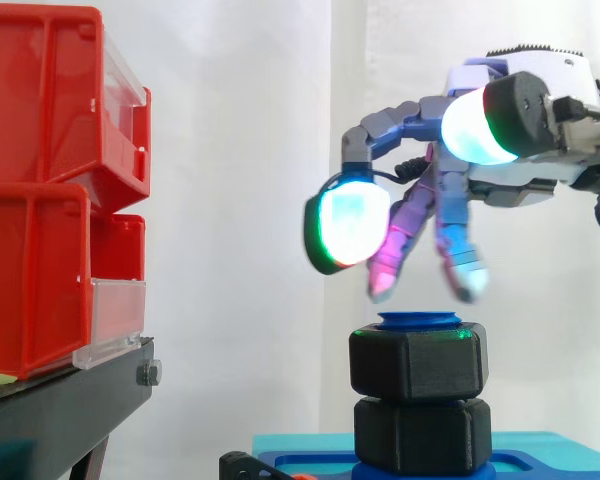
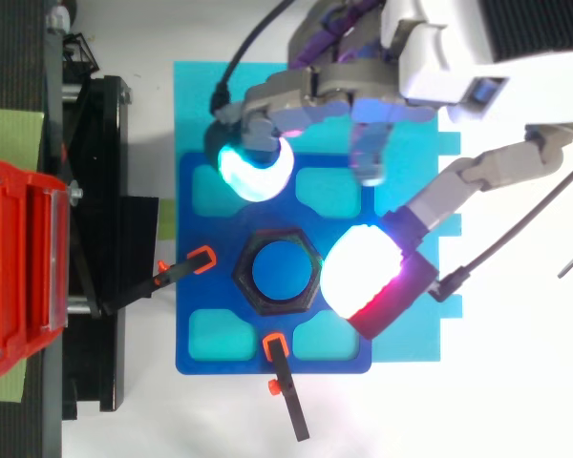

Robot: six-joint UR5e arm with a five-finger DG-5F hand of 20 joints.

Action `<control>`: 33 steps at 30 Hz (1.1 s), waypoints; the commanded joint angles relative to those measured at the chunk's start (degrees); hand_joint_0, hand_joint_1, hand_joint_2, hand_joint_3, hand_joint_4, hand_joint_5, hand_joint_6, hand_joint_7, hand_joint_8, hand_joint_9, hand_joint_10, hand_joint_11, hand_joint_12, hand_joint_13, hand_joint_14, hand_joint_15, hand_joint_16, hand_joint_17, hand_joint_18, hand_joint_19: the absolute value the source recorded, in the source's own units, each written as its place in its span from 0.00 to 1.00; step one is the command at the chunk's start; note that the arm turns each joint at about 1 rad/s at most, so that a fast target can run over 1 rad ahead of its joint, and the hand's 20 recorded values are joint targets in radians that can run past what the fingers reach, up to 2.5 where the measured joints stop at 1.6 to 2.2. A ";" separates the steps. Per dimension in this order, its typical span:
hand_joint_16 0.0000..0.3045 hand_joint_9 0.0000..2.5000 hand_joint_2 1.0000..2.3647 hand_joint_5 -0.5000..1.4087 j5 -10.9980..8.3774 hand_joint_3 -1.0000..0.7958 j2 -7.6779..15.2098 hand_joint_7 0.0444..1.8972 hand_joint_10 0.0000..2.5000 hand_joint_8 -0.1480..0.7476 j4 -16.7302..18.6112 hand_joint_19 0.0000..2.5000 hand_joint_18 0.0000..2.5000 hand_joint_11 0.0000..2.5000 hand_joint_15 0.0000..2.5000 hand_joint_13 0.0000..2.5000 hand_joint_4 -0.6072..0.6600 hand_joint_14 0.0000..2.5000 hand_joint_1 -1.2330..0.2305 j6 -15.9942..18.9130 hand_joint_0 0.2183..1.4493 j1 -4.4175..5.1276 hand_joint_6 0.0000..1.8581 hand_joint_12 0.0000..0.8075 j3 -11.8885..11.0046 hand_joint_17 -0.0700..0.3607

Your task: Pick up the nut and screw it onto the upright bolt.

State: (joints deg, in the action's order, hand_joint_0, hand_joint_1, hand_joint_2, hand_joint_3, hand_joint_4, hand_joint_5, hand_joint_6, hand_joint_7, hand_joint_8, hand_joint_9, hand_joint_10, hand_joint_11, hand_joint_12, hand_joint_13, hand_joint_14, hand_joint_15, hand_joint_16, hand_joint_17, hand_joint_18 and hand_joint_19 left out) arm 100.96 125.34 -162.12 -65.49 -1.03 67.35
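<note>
Meanwhile, centre frame, the hand (image 2: 344, 81) hovers, fingers (image 1: 450, 215) spread, over the nut (image 1: 417, 360) on the blue bolt (image 2: 279, 271), where a skewed grip could cross-thread it.

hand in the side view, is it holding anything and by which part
Nothing is held. The hand hangs open above the upper black hexagonal plastic nut seated on the blue upright bolt, touching neither.

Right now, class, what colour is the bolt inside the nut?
Blue; the bolt shows best in the top view.
</note>
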 commanded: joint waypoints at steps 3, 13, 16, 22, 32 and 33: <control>0.15 0.40 0.00 0.19 0.56 0.28 1.84 0.41 0.00 0.42 2.95 0.16 0.20 0.07 0.05 0.28 0.58 0.00 0.56 0.10 0.21 0.33 0.27 0.38 -0.02 0.40; 0.15 0.34 0.00 0.18 -0.06 0.28 2.81 0.37 0.00 0.41 2.86 0.12 0.14 0.01 0.03 0.23 0.58 0.00 0.56 0.18 0.20 0.95 0.27 0.38 0.15 0.41; 0.15 0.34 0.00 0.18 -0.50 0.28 2.81 0.37 0.00 0.41 2.86 0.12 0.14 0.02 0.03 0.24 0.58 0.00 0.55 0.18 0.21 1.12 0.27 0.38 0.77 0.41; 0.15 0.35 0.00 0.19 -2.61 0.28 2.81 0.39 0.00 0.42 4.00 0.13 0.15 0.03 0.04 0.24 0.59 0.00 0.56 0.89 0.21 1.47 0.27 0.38 2.97 0.41; 0.15 0.38 0.00 0.20 -3.75 0.28 2.81 0.42 0.00 0.43 3.91 0.14 0.18 0.05 0.05 0.27 0.62 0.00 0.55 0.97 0.22 2.09 0.27 0.38 2.88 0.41; 0.15 0.38 0.00 0.20 -3.93 0.28 2.81 0.42 0.00 0.43 3.74 0.14 0.18 0.05 0.06 0.27 0.62 0.00 0.55 0.97 0.22 2.18 0.27 0.38 2.88 0.41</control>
State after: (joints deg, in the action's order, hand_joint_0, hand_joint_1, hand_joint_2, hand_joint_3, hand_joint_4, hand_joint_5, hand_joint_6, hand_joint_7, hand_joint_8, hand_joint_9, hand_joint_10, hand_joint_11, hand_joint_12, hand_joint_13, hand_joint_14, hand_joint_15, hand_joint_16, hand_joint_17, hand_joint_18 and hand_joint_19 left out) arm 97.53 128.12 -158.13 -64.52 0.84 70.24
